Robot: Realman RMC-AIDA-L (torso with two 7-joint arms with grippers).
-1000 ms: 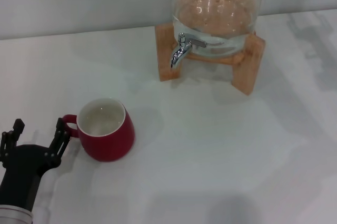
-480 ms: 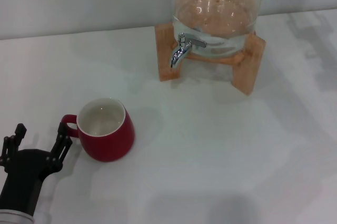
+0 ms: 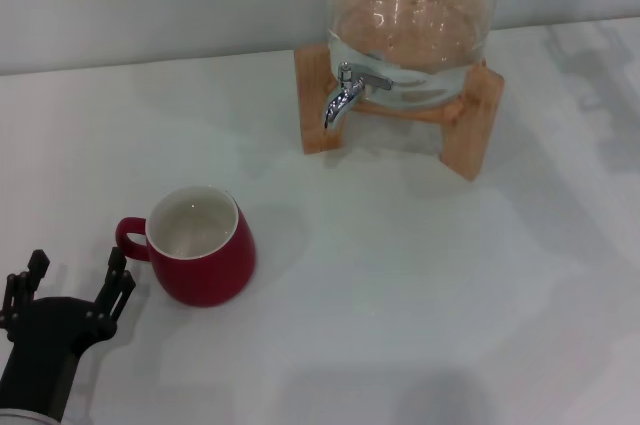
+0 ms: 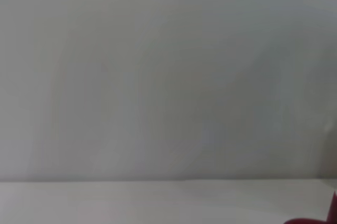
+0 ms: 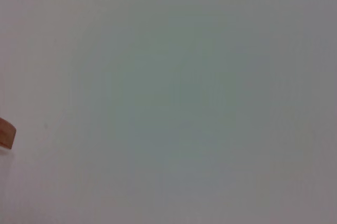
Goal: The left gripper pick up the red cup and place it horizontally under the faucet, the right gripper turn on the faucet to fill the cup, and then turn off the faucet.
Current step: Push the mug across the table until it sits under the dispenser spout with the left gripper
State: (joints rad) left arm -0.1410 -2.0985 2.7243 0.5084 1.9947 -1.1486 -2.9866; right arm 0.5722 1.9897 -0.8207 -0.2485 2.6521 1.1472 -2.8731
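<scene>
One red cup (image 3: 203, 248) upright, just beside left end effector (image 3: 70, 285) — apart, fingers spread

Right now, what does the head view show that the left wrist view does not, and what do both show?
Only the head view shows the left gripper, open, low at the table's near left beside the cup handle, not touching it. It also shows the faucet on the glass jar with its wooden stand. Both views show a plain grey wall. Both show the white table and the red cup, though the wrist view catches only a red sliver at its edge. The right gripper is in neither.
</scene>
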